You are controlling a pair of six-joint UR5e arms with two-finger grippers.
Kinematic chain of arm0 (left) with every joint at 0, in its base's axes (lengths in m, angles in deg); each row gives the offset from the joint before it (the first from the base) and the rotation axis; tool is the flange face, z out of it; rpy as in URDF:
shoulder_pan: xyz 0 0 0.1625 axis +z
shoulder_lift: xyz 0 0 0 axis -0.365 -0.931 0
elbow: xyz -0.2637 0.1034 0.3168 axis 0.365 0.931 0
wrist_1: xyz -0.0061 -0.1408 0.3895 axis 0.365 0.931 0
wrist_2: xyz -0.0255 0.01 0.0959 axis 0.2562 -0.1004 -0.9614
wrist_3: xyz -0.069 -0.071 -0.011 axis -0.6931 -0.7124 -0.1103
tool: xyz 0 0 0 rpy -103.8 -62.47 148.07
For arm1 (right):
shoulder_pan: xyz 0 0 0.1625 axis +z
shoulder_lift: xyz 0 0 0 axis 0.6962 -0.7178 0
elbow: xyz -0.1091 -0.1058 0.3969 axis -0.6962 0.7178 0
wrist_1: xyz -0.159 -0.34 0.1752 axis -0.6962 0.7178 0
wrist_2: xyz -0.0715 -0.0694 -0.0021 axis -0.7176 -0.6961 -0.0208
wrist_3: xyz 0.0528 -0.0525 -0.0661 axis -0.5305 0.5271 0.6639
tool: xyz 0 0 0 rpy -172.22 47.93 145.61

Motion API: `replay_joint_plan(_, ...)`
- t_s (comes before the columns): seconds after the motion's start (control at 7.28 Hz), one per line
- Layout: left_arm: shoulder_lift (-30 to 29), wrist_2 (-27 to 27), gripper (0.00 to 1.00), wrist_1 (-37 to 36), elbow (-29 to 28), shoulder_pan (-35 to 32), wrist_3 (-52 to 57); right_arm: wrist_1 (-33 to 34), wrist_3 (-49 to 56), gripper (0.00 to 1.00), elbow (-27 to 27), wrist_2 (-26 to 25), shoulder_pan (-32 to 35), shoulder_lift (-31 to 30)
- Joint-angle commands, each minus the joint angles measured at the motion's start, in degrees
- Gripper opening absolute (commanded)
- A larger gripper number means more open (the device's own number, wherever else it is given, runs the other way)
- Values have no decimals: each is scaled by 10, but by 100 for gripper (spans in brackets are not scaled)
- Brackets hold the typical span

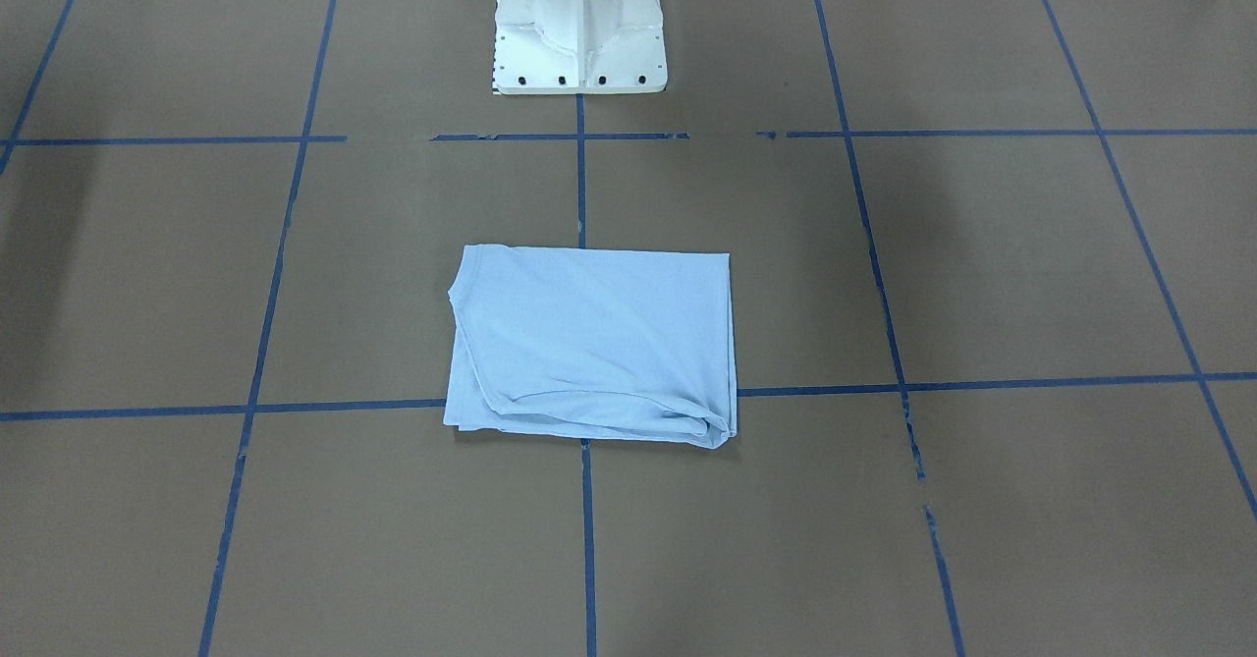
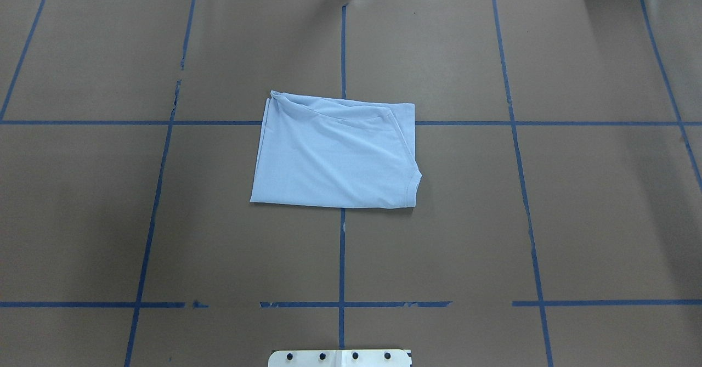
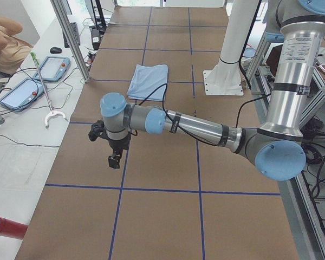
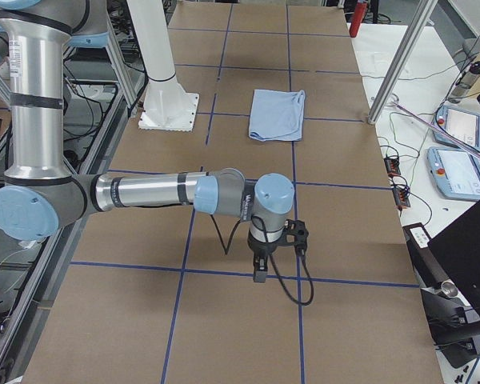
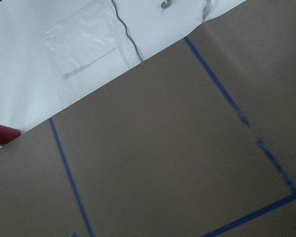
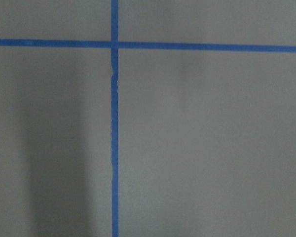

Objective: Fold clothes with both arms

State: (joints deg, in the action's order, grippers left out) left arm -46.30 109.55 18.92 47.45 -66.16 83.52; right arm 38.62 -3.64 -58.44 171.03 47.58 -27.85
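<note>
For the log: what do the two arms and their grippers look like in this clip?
The left arm and right arm match: silver-grey tubular links, light-blue round joint caps, black bands. A black cable runs to each wrist. The left gripper and right gripper are small, black, two-fingered.

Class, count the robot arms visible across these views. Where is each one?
2. The left arm stretches over the left end of the table; the right arm stretches over the opposite end. Both are well away from the folded T-shirt.
</note>
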Motion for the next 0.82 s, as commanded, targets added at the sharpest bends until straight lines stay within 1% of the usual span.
replay_joint_plan(0.0,71,36,100,5,12,-10,14,-4,1,100,-6,20,1,-25)
replay_joint_plan(0.14,78,35,100,4,13,-11,14,-13,2,100,-5,19,1,-27)
replay_joint_plan(0.27,71,30,100,5,16,-12,9,-28,1,100,-4,19,1,-29)
replay_joint_plan(0.41,79,34,100,8,19,-18,10,-43,1,100,-2,18,1,-30)
replay_joint_plan(0.55,78,32,100,11,20,-20,10,-47,1,100,4,18,1,-30)
replay_joint_plan(0.69,75,30,100,15,0,-16,12,-47,1,100,4,17,1,-30)
